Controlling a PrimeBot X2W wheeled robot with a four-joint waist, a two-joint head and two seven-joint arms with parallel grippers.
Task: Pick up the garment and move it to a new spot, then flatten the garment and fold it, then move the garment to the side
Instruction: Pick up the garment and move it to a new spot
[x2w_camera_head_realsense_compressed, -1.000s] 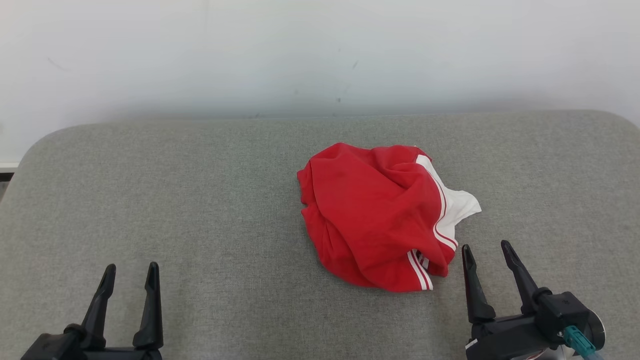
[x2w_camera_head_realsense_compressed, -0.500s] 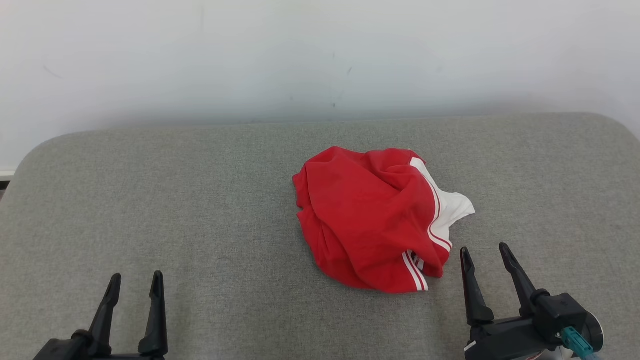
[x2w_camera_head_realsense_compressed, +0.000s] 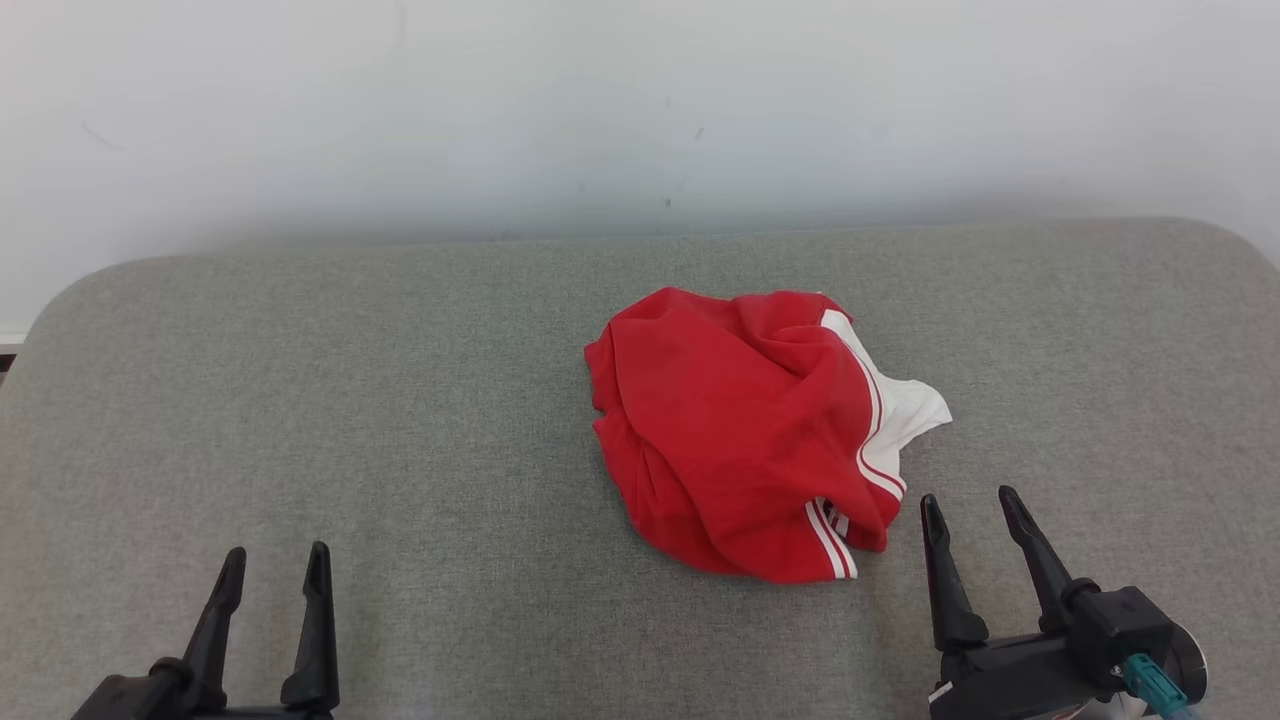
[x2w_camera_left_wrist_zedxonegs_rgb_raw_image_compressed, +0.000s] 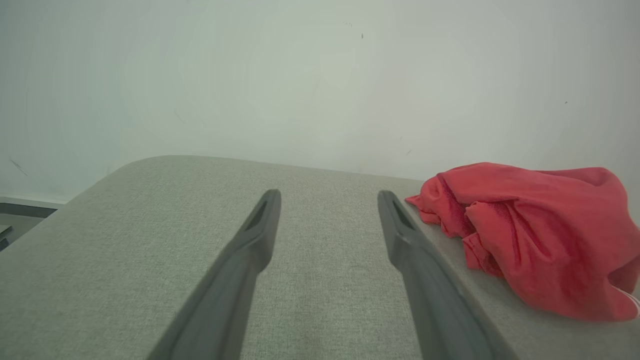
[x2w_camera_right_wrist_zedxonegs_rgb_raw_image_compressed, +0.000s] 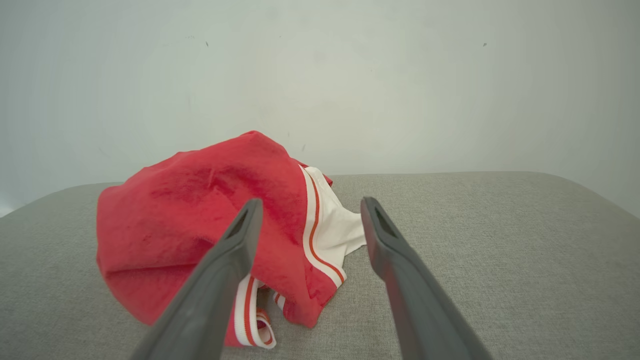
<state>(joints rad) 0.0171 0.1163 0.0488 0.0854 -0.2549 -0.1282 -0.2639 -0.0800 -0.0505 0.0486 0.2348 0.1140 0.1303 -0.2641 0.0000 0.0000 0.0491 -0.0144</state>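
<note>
A crumpled red garment (x2w_camera_head_realsense_compressed: 740, 430) with white trim and stripes lies in a heap on the grey padded table (x2w_camera_head_realsense_compressed: 400, 400), a little right of centre. My right gripper (x2w_camera_head_realsense_compressed: 972, 498) stands open just right of the heap's near edge, not touching it. In the right wrist view the garment (x2w_camera_right_wrist_zedxonegs_rgb_raw_image_compressed: 200, 220) lies ahead and to the left of the open gripper (x2w_camera_right_wrist_zedxonegs_rgb_raw_image_compressed: 309, 207). My left gripper (x2w_camera_head_realsense_compressed: 276, 552) is open at the lower left, far from the cloth. From the left wrist, the garment (x2w_camera_left_wrist_zedxonegs_rgb_raw_image_compressed: 540, 230) sits off to the right of the open gripper (x2w_camera_left_wrist_zedxonegs_rgb_raw_image_compressed: 327, 194).
A plain white wall (x2w_camera_head_realsense_compressed: 640, 110) rises behind the table's far edge. The table has rounded far corners, and a strip of dark floor (x2w_camera_left_wrist_zedxonegs_rgb_raw_image_compressed: 20, 220) shows past its left side.
The head view has shifted slightly, so the whole scene sits a little differently. The left gripper shows lower and slightly further right in the view. The garment lies as before.
</note>
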